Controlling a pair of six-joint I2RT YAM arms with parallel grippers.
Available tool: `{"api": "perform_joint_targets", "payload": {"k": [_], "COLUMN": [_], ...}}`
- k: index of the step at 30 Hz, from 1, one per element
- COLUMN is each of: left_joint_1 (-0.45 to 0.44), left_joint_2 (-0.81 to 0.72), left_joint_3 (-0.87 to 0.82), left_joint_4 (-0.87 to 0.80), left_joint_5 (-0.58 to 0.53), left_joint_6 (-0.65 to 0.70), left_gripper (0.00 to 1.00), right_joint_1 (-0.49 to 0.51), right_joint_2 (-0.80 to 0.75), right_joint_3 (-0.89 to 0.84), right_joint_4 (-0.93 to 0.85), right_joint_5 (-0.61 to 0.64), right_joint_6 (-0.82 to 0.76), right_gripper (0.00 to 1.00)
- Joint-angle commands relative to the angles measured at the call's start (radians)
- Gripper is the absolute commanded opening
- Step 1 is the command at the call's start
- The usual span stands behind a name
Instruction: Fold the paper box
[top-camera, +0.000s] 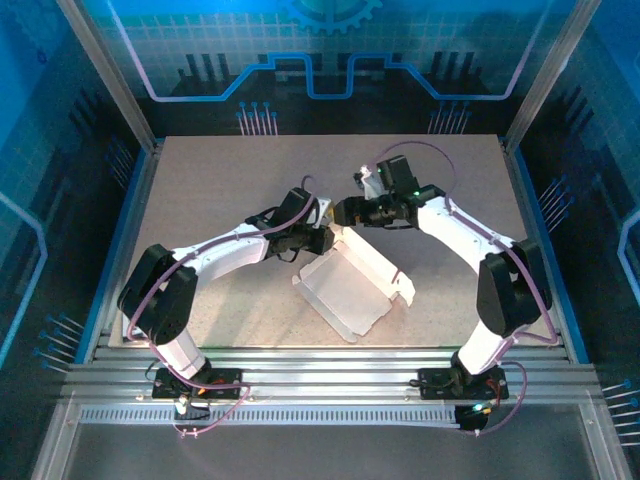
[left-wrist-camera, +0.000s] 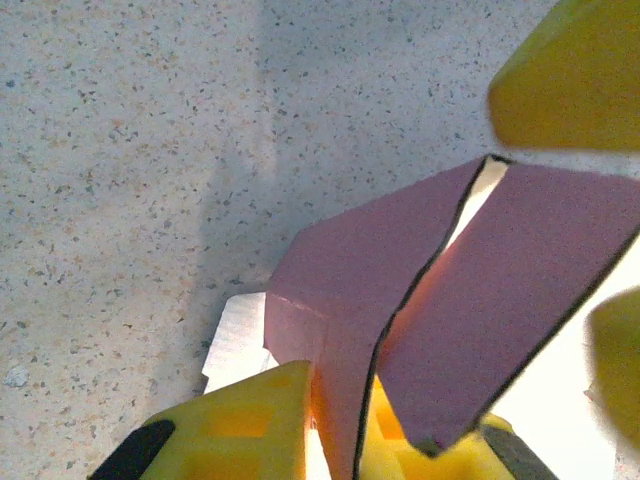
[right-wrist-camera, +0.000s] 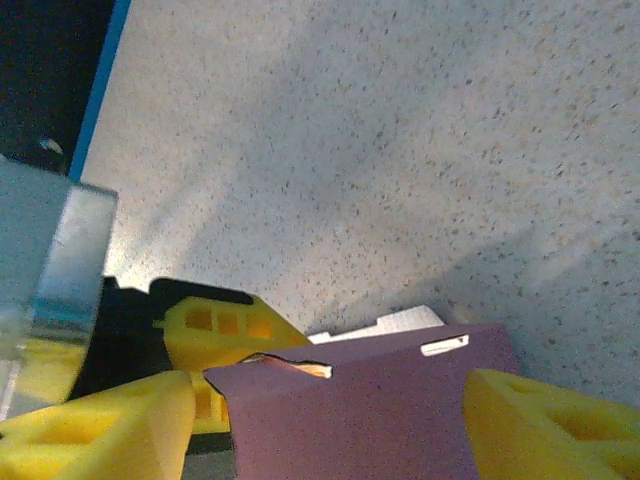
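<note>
Speckled table (top-camera: 220, 200); left gripper (left-wrist-camera: 335, 425) pinches paper box (left-wrist-camera: 350, 290) (flaps raised).

both arms bend inward, left hand (top-camera: 322, 240) pinched nearly closed, right hand (top-camera: 343, 212) just beside it, fingers spread wide.

Speckled tabletop (top-camera: 220, 185) — blue-lit enclosure walls (top-camera: 330, 60)

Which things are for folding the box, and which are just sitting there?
For the job:
paper box
left gripper, jaws shut on a pink flap
right gripper, jaws open either side of another flap

Just there:
speckled table
blue walls
</note>
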Motion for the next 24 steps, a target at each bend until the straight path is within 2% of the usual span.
{"api": "perform_joint_targets", "payload": {"k": [1, 24], "left_joint_1": [-0.021, -0.024], "left_joint_2": [0.008, -0.007], "left_joint_3": [0.005, -0.010], "left_joint_4": [-0.035, -0.024], "left_joint_5": [0.002, 0.003], "left_joint_6": [-0.004, -0.031], "left_gripper": [0.16, 0.17], "right_joint_1": [-0.022, -0.025], "right_joint_2": [-0.025, 0.031], "right_joint_3": [0.002, -0.018], "right_joint_4": [0.066, 0.087], "right_joint_5": [-0.019, -0.060], "right_joint_6": [0.048, 0.011], "right_gripper": [0.72, 0.70]}}
